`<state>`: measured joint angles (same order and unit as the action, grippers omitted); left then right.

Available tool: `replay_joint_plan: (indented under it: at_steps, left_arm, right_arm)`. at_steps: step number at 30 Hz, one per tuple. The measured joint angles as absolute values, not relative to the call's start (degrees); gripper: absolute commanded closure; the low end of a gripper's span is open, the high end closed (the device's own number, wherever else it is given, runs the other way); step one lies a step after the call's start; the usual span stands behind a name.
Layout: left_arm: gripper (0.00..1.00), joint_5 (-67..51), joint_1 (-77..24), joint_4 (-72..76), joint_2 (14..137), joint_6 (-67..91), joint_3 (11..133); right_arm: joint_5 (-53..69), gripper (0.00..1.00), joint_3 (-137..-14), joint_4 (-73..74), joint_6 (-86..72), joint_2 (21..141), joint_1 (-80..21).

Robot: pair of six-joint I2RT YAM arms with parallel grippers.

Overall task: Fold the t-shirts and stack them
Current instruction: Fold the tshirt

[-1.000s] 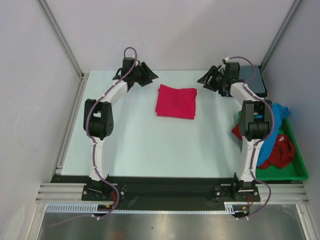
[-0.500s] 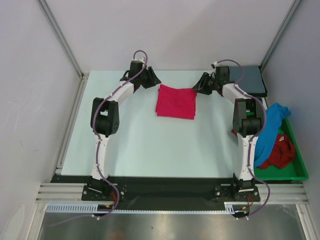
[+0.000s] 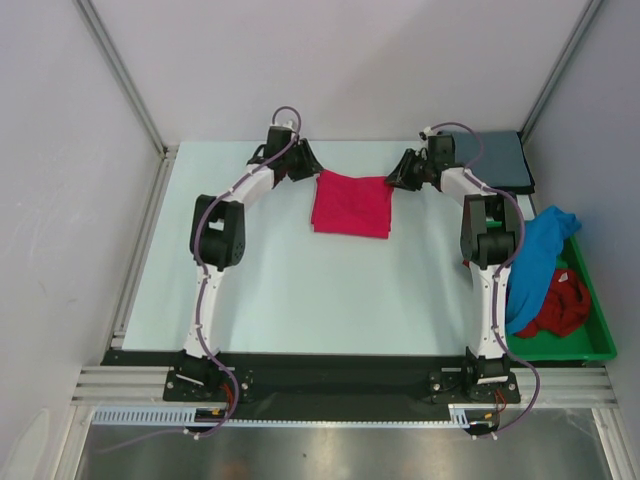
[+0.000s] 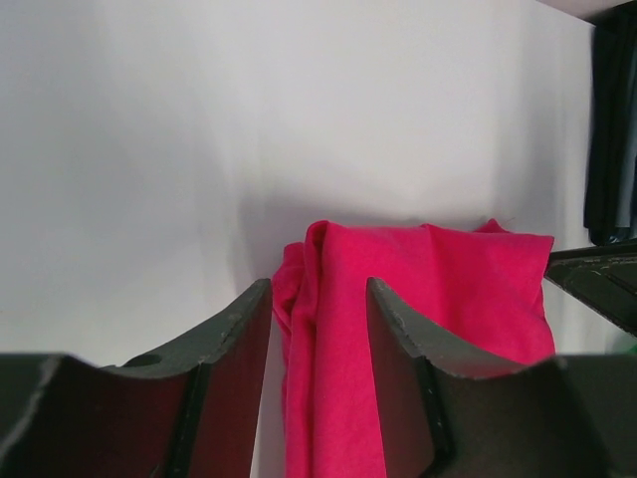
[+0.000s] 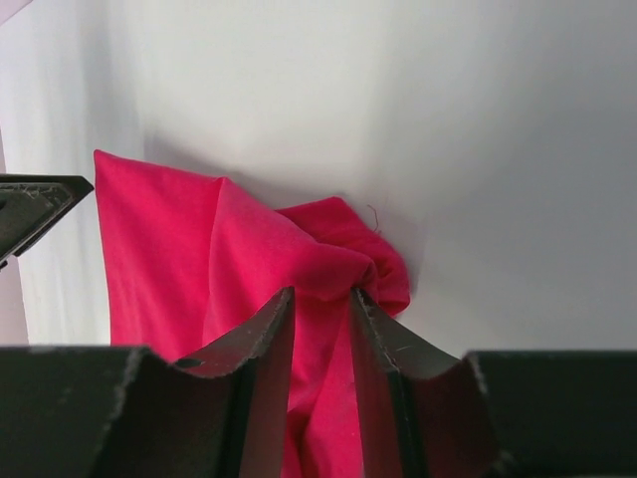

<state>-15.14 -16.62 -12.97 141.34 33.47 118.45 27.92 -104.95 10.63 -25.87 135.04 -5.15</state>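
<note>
A bright pink-red t-shirt [image 3: 351,203] lies folded in a square at the back middle of the table. My left gripper [image 3: 306,166] is at its far left corner. In the left wrist view the jaws [image 4: 318,304] stand open astride the shirt's folded edge [image 4: 328,329], with bare table showing beside the left finger. My right gripper [image 3: 400,174] is at the far right corner. In the right wrist view its jaws [image 5: 320,299] are narrowed on a puckered bunch of the pink-red cloth [image 5: 328,261]. A grey-blue shirt [image 3: 496,160] lies folded at the back right.
A green tray [image 3: 601,335] at the right edge holds a bright blue shirt [image 3: 545,250] and a darker red shirt [image 3: 562,305], both crumpled. The right arm's upright link stands just left of the tray. Grey walls and aluminium posts close in the table.
Both grippers have come down to the far corners of the pink-red shirt. The right one has closed on the cloth and bunched it. The shirt still lies folded.
</note>
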Motion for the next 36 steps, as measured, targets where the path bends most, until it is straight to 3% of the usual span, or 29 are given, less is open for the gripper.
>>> replay_joint_plan:
  at_steps: [13,19,23,25,26,27,29,36]
  left_arm:
    - [0.49,-15.3,-16.7,-12.6,144.4,33.6,121.6]
    - [0.53,-15.8,-16.9,-12.4,146.4,34.5,123.0]
    - [0.64,-15.9,-17.0,-12.5,147.1,34.7,123.0]
    - [0.72,-16.2,-17.0,-12.5,147.1,35.2,123.0]
    - [0.84,-16.2,-17.0,-12.5,147.1,35.4,123.1]
    - [0.89,-16.3,-17.0,-12.4,147.1,35.8,123.2]
    - [1.0,-16.3,-17.0,-12.4,147.1,36.1,123.4]
    - [1.0,-15.4,-16.9,-12.1,147.1,36.1,123.5]
  right_arm:
    - [27.9,0.68,-107.6,10.0,-27.4,136.5,-5.0]
    - [28.0,0.68,-108.6,9.8,-27.8,137.2,-5.0]
    - [27.9,0.71,-108.6,9.8,-28.0,137.4,-5.0]
    - [27.9,0.82,-108.6,9.6,-28.1,137.4,-5.0]
    - [27.9,0.87,-108.6,9.5,-28.3,137.4,-5.0]
    - [27.9,0.96,-108.6,9.5,-28.5,137.4,-5.0]
    - [27.9,1.0,-108.6,9.5,-28.5,137.4,-4.9]
    - [30.9,1.0,-109.0,9.2,-28.5,137.7,-2.3]
